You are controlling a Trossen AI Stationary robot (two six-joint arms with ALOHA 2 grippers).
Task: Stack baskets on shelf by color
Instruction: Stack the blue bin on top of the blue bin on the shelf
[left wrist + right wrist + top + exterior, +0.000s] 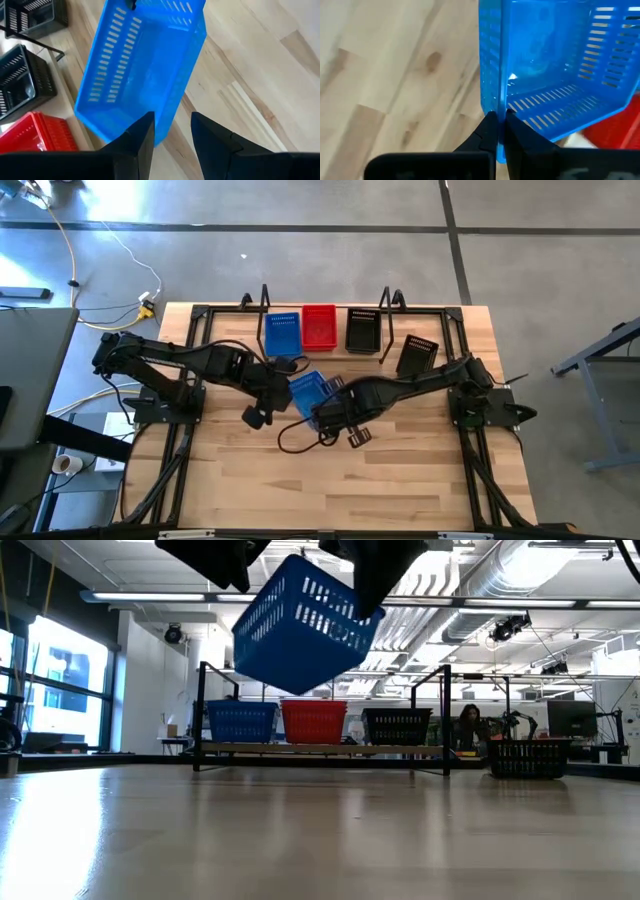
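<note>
Now | right gripper (497,131) jaws pinch blue basket (555,65) wall aloft | left gripper (172,131) jaws apart astride its rim

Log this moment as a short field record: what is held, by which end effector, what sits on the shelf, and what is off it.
held item: blue basket, tilted, lifted off the tabletop
right end effector: shut on the held basket's wall
left end effector: open, at the same basket's edge, not gripping
shelf: a blue basket, a red basket and a black basket, in a row
off shelf: another black basket, right of the shelf
</note>
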